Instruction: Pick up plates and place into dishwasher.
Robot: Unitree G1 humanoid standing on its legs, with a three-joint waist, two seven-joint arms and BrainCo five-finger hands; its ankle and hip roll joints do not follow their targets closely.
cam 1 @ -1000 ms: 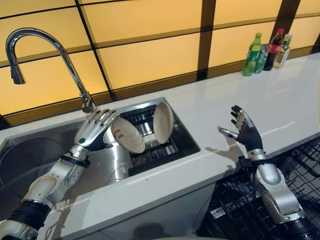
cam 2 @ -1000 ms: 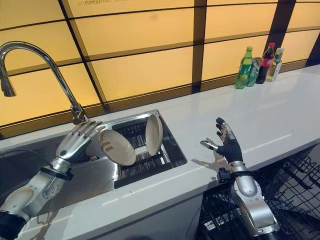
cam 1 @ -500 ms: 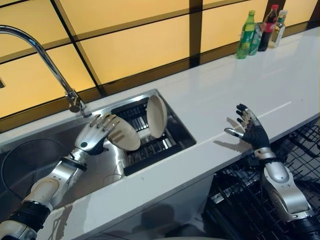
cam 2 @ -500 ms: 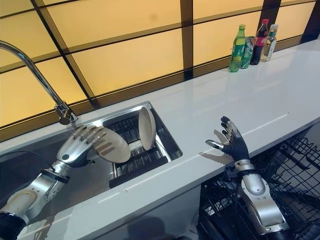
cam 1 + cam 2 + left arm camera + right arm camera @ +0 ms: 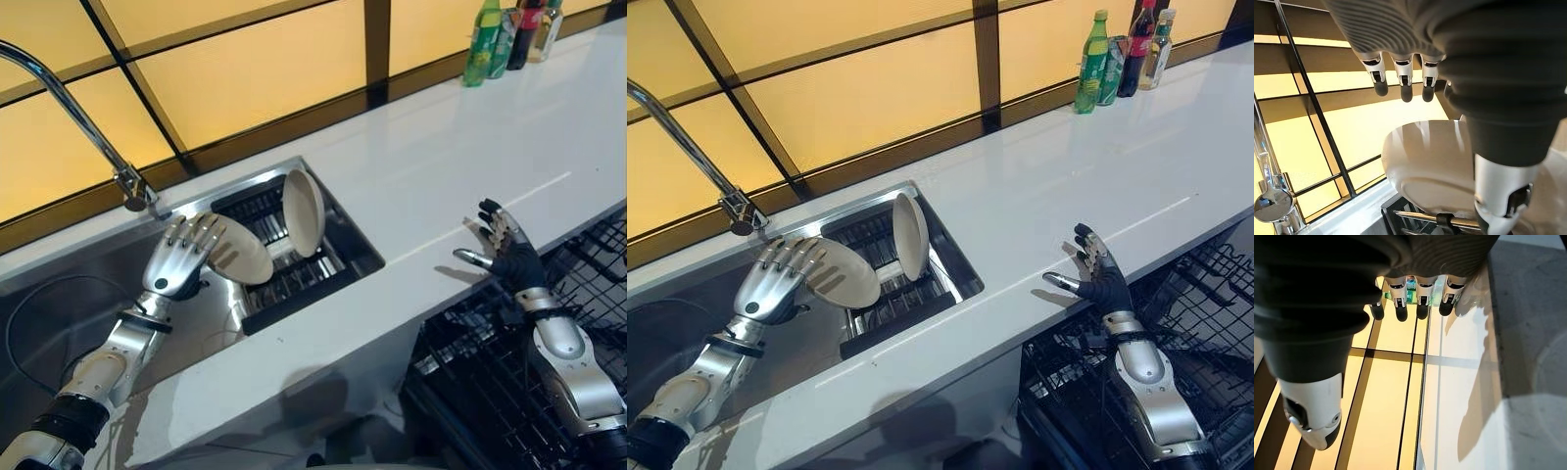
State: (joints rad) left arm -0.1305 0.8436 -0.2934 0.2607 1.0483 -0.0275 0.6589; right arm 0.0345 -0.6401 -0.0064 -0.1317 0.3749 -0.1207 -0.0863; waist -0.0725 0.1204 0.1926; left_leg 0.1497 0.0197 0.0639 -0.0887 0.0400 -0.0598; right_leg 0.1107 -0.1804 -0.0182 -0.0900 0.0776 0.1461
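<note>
My left hand (image 5: 176, 266) hovers over the sink (image 5: 69, 313) beside a cream plate (image 5: 241, 257), open with fingers spread. In the left wrist view the plate (image 5: 1425, 171) lies between the fingertips (image 5: 1402, 91) and the thumb. A second cream plate (image 5: 303, 211) stands upright in the dark drying rack (image 5: 294, 284) inside the sink. My right hand (image 5: 511, 258) is open with fingers spread, raised above the counter's front edge, holding nothing. Below it sits the black wire dishwasher rack (image 5: 500, 392).
A curved chrome faucet (image 5: 73, 113) rises behind the sink at the left. Three bottles (image 5: 505, 29) stand at the far right of the white counter (image 5: 460, 147). A yellow panelled wall runs behind the counter.
The whole view has shifted as the camera moved. The plate by my left hand is still tilted much as before. The right hand stays open by the counter edge.
</note>
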